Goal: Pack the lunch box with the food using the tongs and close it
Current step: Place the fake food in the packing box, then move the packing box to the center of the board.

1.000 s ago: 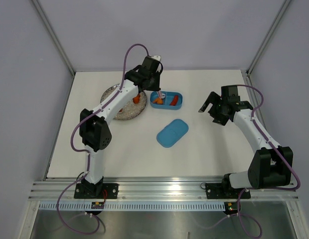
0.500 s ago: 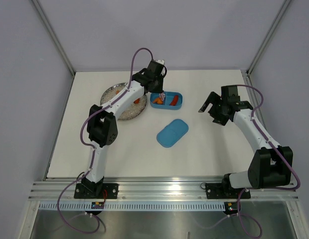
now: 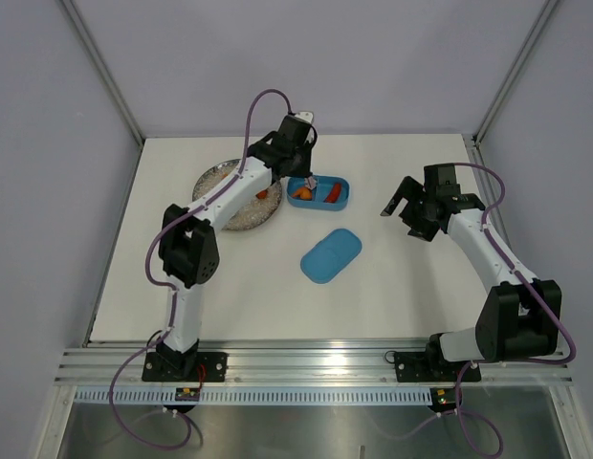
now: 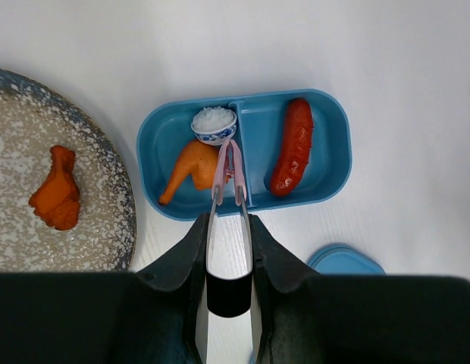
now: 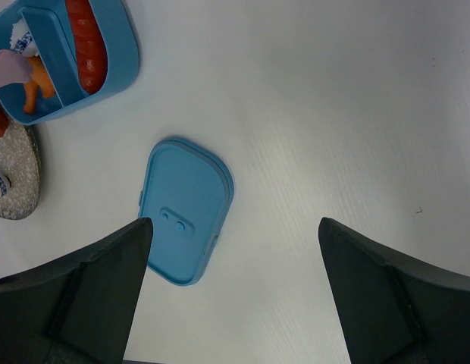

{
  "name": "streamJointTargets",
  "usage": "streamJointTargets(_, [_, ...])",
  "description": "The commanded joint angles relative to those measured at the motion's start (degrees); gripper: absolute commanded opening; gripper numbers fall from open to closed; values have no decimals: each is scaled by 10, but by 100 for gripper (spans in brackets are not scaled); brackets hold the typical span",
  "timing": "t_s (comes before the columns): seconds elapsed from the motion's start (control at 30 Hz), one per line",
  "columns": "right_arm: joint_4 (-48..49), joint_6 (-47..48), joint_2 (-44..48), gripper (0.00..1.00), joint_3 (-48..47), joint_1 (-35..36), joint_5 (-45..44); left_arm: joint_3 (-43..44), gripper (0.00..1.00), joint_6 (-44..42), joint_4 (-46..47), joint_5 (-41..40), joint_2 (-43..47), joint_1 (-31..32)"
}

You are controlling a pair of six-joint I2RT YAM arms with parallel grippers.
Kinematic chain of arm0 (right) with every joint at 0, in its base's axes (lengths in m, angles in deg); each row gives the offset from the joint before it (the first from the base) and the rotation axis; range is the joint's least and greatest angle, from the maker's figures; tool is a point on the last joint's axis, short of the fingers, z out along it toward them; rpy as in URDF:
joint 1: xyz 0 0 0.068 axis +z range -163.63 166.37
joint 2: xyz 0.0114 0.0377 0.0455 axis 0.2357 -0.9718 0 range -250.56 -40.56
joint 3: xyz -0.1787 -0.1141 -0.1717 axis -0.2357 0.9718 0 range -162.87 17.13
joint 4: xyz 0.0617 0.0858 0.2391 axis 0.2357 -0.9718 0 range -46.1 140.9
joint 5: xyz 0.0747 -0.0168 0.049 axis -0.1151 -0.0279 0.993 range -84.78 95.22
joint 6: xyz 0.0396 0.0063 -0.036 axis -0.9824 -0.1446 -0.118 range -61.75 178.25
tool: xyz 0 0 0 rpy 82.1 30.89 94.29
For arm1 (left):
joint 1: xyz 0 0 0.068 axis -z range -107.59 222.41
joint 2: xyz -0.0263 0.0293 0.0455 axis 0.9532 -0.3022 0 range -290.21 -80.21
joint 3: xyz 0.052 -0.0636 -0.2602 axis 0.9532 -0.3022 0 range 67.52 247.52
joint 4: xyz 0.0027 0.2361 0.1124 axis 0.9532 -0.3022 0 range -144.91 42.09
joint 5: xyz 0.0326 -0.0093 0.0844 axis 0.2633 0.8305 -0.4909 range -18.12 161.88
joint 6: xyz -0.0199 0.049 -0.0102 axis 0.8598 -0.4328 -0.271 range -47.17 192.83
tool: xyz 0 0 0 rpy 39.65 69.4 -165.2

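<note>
- White matte table (image 3: 402, 287) stands between pale grey walls (image 3: 392, 57), with an aluminium rail (image 3: 316, 363) along its near edge.
- The lunch box (image 4: 326, 174) sits open just beside the speckled plate (image 4: 114, 197).
- Its lid (image 5: 186, 220) lies apart, nearer the arms.
- Left gripper (image 4: 228, 221) pinches the tongs (image 4: 227, 171), whose tips are inside the box by the divider.
- Right gripper (image 5: 233, 225) hangs above the table, fingers spread wide.

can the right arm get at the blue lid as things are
Probably yes. The right gripper is open and empty, and the lid lies flat on the table just ahead of it, with nothing between them.
</note>
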Motion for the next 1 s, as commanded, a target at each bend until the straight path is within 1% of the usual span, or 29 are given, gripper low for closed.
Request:
streamJointTargets(0.0, [9,2,-6,98,-14,1,3,13,0,-15,38,-22,61,0])
streamJointTargets(0.17, [11,2,-12,98,-12,1,4,34,0,-23,35,-36,43,-4])
streamJointTargets(0.43, [14,2,-15,99,-11,1,6,62,0,-12,42,-22,-12,-18])
streamJointTargets(0.7, [18,0,-17,98,-9,1,9,33,0,-15,38,-13,-16,-18])
streamJointTargets(0.87, [17,-2,-15,98,-8,1,8,-2,0,-16,43,-1,7,-18])
streamJointTargets(0.97, [18,-2,-14,98,-7,1,9,-5,0,-22,32,11,13,-18])
